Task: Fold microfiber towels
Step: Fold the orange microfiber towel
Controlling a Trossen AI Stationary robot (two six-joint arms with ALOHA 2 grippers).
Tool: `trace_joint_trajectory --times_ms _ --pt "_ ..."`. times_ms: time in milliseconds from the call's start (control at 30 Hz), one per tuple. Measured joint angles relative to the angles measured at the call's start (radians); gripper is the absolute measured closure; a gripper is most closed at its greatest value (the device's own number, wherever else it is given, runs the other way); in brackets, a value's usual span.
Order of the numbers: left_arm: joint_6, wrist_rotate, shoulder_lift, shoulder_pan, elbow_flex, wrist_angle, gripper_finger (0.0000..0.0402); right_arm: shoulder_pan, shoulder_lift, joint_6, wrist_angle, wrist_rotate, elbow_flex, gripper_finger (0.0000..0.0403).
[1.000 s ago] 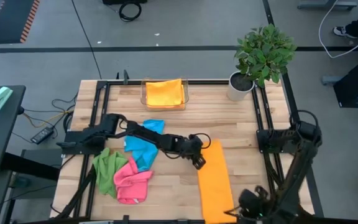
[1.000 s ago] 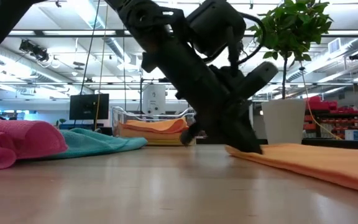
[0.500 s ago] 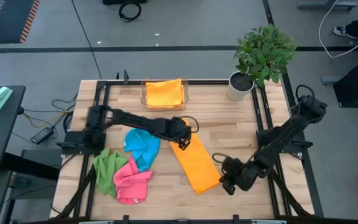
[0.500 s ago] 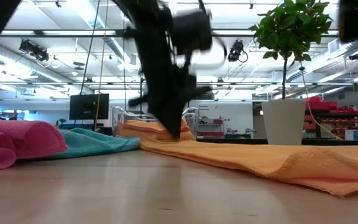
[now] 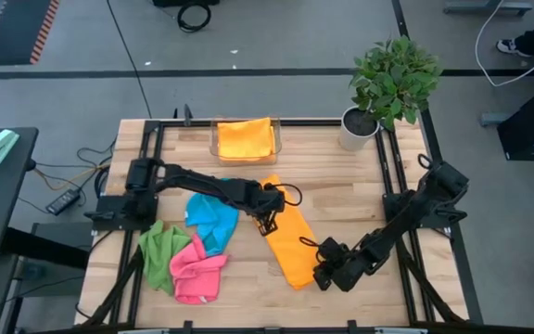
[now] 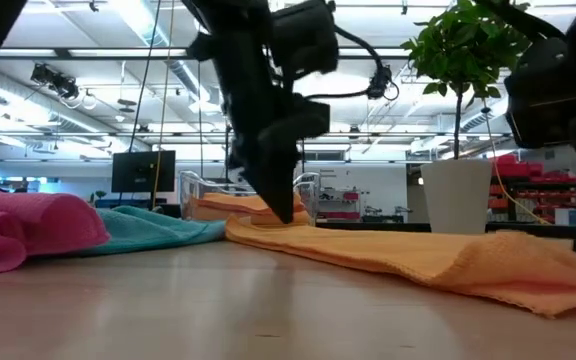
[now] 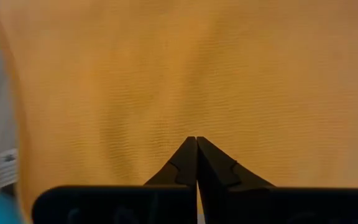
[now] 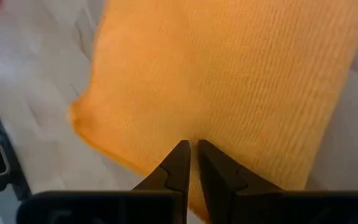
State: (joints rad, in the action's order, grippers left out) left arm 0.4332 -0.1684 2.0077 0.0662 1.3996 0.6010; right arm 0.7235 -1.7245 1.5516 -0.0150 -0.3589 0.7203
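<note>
Looking down on the wooden table [image 5: 341,186], I see the orange towel [image 5: 290,241] lying as a slanted strip near the middle. My left gripper [image 5: 267,221] pinches its far end, fingers [image 7: 188,163] pressed fully together on the cloth. My right gripper [image 5: 325,274] sits at the near corner, fingers [image 8: 178,163] nearly closed on the towel's edge.

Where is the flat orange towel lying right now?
In the high view the orange towel lies diagonally at the table's centre, right of the blue towel, with the left tool and right tool at opposite ends.
</note>
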Motion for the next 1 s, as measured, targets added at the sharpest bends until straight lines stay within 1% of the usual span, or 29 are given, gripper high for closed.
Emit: trace_joint_trajectory --times_ms 67,133,233,367,467,533,600,667,767,800,867,933,1000 --pt "-0.001 0.009 0.028 0.001 0.004 -0.041 0.039 -0.001 -0.013 0.004 -0.009 0.029 0.005 0.0362" --pt "-0.001 0.034 0.064 0.006 0.005 -0.047 0.0394 -0.001 -0.002 0.0 -0.064 0.053 0.009 0.0362" --pt "0.013 0.108 0.097 0.029 0.011 -0.077 0.0396 -0.011 0.067 -0.058 -0.212 0.096 0.003 0.0362" --pt "0.068 0.13 0.124 0.099 0.011 -0.163 0.039 -0.072 0.192 -0.176 -0.495 0.188 -0.003 0.0362" --pt "0.122 0.213 0.126 0.165 0.014 -0.282 0.0395 -0.148 0.285 -0.23 -0.718 0.195 -0.003 0.0362" --pt "0.127 0.257 0.125 0.207 0.031 -0.314 0.0396 -0.198 0.348 -0.261 -0.787 0.181 -0.004 0.0362" --pt "0.088 0.259 0.113 0.246 0.07 -0.338 0.0392 -0.226 0.425 -0.272 -0.791 0.18 -0.003 0.0362" --pt "0.016 0.228 0.071 0.269 0.121 -0.326 0.0388 -0.226 0.491 -0.229 -0.767 0.181 -0.002 0.0362" --pt "-0.109 0.114 0.031 0.273 0.199 -0.222 0.0393 -0.147 0.547 -0.091 -0.661 0.131 -0.001 0.0362" --pt "-0.151 0.073 0.028 0.265 0.216 -0.163 0.0395 -0.103 0.545 -0.045 -0.603 0.098 -0.001 0.0362" --pt "-0.205 0.047 0.03 0.243 0.238 -0.095 0.0396 -0.015 0.505 0.035 -0.507 0.038 0.0 0.0362" --pt "-0.222 0.094 0.029 0.22 0.242 -0.046 0.0392 0.048 0.433 0.115 -0.445 0.016 0.0 0.0362" --pt "-0.238 0.173 0.036 0.199 0.205 -0.043 0.0392 0.09 0.346 0.201 -0.429 0.02 0.0 0.0362"
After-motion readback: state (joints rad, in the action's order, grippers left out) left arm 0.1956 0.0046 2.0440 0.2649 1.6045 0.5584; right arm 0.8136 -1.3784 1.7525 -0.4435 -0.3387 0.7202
